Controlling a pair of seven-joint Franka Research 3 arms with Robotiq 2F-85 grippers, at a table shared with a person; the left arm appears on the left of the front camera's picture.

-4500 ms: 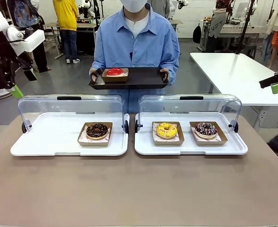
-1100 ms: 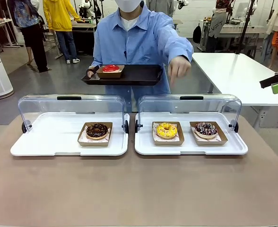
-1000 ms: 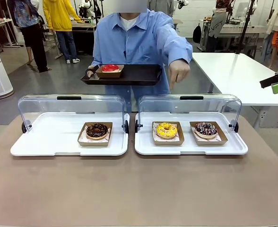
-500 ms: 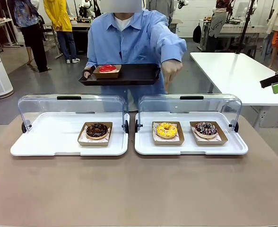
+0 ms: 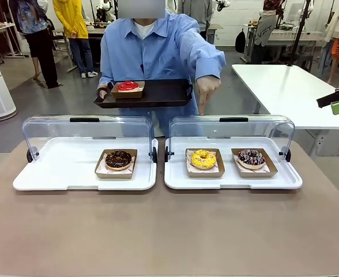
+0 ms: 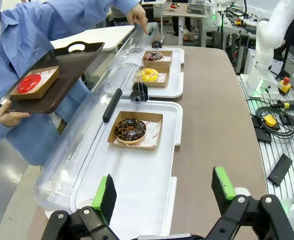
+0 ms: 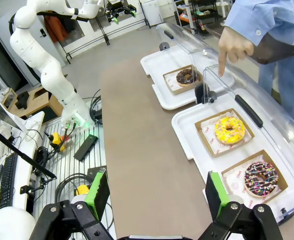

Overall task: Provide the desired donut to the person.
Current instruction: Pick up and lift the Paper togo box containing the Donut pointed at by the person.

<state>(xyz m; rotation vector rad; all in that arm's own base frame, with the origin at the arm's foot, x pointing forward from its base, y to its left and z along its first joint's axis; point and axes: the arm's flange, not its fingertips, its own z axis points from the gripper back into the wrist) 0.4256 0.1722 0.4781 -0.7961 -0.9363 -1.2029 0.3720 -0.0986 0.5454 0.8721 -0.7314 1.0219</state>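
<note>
Both grippers hang with jaws spread wide and nothing between them. Left gripper (image 6: 164,187) is well to the left of the yellow donut (image 5: 203,158), out past the end of the left white tray (image 6: 137,200); right gripper (image 7: 157,192) is over the brown table (image 7: 137,150), to the yellow donut's right.

That yellow donut lies in a paper box on the right white tray (image 5: 178,179). A sprinkled dark donut (image 5: 251,156) sits just to its right, a chocolate donut (image 5: 118,158) to its left on the other tray. Behind it a clear lid (image 5: 233,124) stands rolled back, between it and the person (image 5: 158,52). The person's pointing hand (image 5: 207,88) aims its index finger down, just above that lid. Up and left of the yellow donut, the person holds a dark tray (image 5: 164,92) carrying a red donut (image 5: 128,86).

From the front, the finger lines up straight behind the yellow donut; the right wrist view sets its tip over the lid's rim; the left wrist view gives the other hand (image 6: 7,117) under the dark tray's edge
</note>
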